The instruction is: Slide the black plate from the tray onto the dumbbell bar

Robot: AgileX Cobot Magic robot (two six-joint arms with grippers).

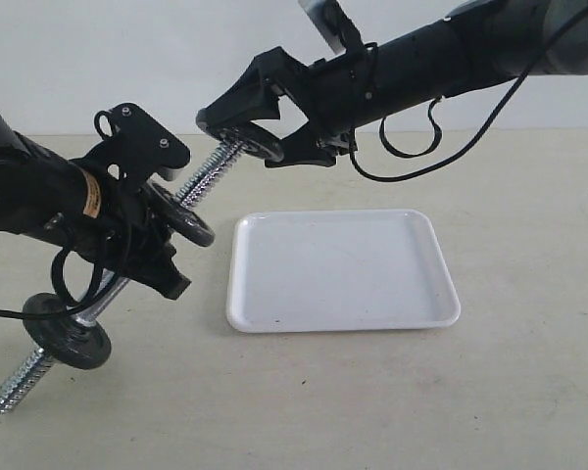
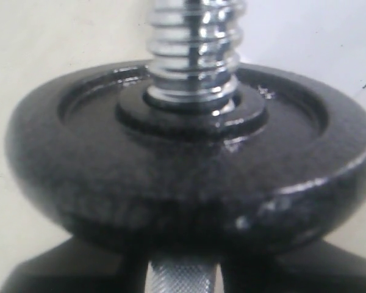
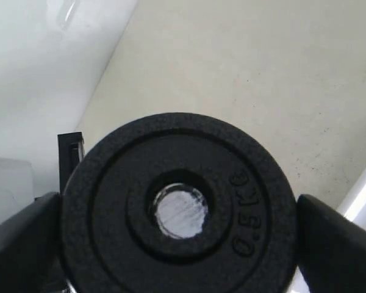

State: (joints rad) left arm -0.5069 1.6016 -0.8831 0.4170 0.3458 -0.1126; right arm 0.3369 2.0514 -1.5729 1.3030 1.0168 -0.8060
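Small round black metal plate (image 3: 110, 201), off the white plastic tray (image 1: 343, 269), rim clamped in right gripper (image 1: 243, 139) jaws, hole at chrome threaded dumbbell bar (image 1: 204, 179) tip. Bar gripped by left gripper (image 1: 152, 227) jaws. Risk: tilt jams hole on threads.

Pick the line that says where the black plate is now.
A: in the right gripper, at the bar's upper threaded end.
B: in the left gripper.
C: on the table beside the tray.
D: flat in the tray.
A: the plate is clamped by its rim between the fingers of the right gripper, and the bar shows its threaded tip through the plate's hole.
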